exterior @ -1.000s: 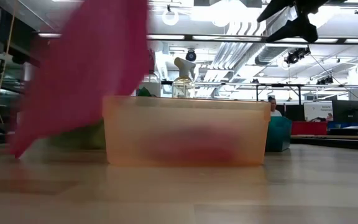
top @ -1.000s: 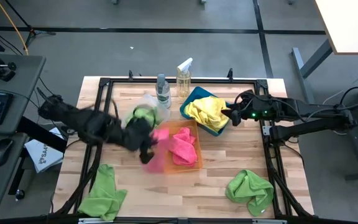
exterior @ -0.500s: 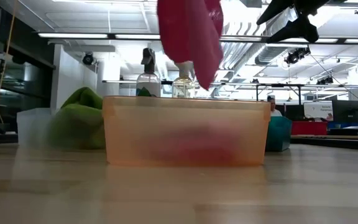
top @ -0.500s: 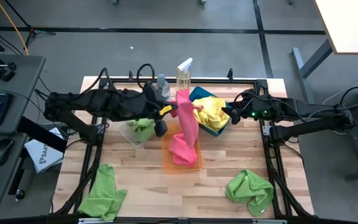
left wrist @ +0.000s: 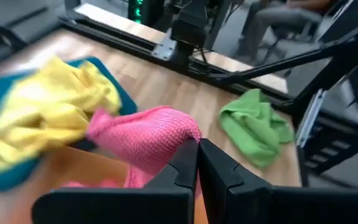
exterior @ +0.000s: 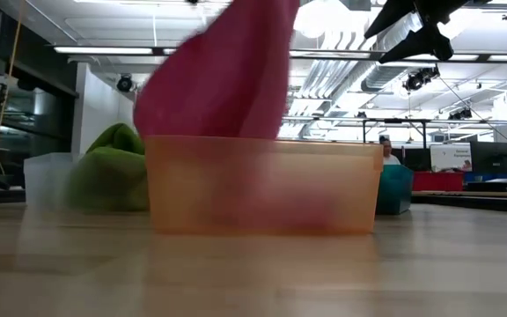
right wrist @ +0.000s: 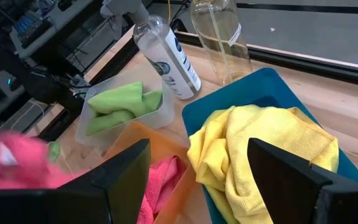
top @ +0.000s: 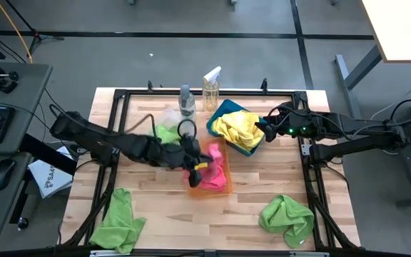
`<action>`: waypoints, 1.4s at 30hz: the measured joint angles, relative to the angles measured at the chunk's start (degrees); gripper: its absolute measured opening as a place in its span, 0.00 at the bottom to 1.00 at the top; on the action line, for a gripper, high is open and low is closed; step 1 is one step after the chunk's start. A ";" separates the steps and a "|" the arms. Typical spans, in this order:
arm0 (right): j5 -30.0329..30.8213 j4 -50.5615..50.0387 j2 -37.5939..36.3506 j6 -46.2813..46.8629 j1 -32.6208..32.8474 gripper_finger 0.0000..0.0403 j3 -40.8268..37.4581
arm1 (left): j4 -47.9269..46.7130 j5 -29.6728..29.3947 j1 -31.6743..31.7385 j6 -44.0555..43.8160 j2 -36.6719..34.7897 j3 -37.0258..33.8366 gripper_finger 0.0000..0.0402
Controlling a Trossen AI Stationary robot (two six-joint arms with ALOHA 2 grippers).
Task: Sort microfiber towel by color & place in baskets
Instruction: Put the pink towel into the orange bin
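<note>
Carried sideways from near the bottles, bunched hot pink towel (top: 204, 165), pinched in left fingers (left wrist: 180, 167), droops into orange basket (top: 220, 190)

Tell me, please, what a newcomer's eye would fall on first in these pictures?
Most likely the hot pink towel hanging from the left claw over the orange basket at mid-table. Next, the bright yellow towels heaped in the teal basket beside it, where the open right claw hovers.
</note>
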 joint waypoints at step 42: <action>1.40 -0.12 1.16 1.97 0.02 0.66 0.00 | 15.10 12.71 1.51 -15.78 12.71 -18.86 0.04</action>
